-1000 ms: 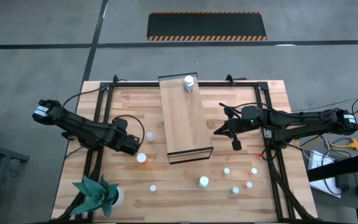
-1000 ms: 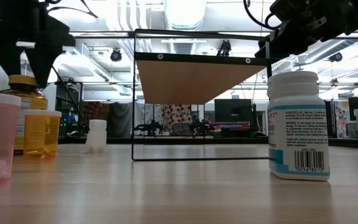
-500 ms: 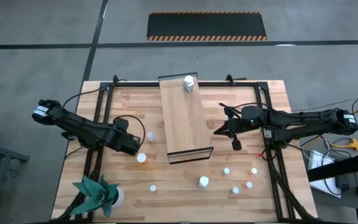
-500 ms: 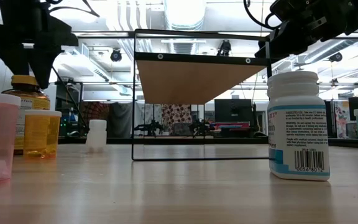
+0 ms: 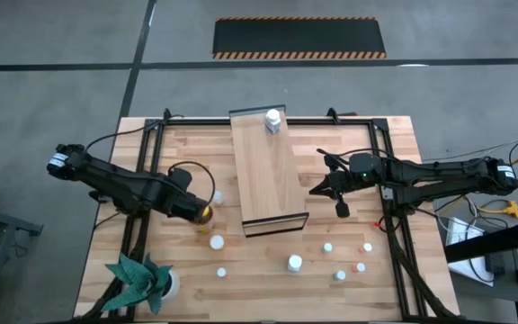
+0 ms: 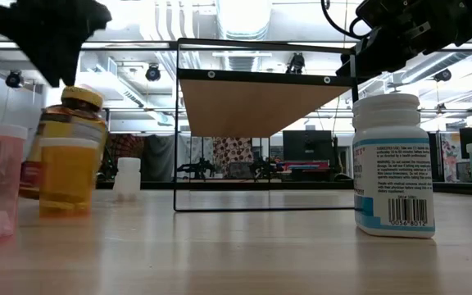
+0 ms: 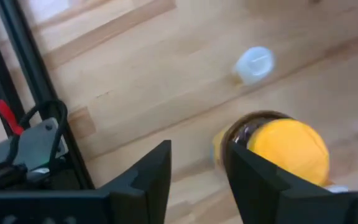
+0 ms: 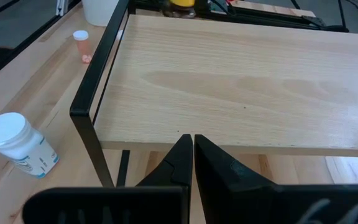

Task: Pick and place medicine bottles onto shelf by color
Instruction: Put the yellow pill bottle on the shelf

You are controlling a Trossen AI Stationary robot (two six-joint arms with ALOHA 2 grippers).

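The wooden shelf (image 5: 269, 171) stands at table centre. At its eight o'clock, the yellow-capped amber bottle (image 6: 64, 141) is tilted beside the left gripper, outside its jaws. The right gripper (image 5: 341, 209), jaws pressed together, waits at three o'clock. Next likely: grasping the bottle.

The left gripper (image 6: 52, 45) and amber bottle (image 6: 62, 139) show blurred.
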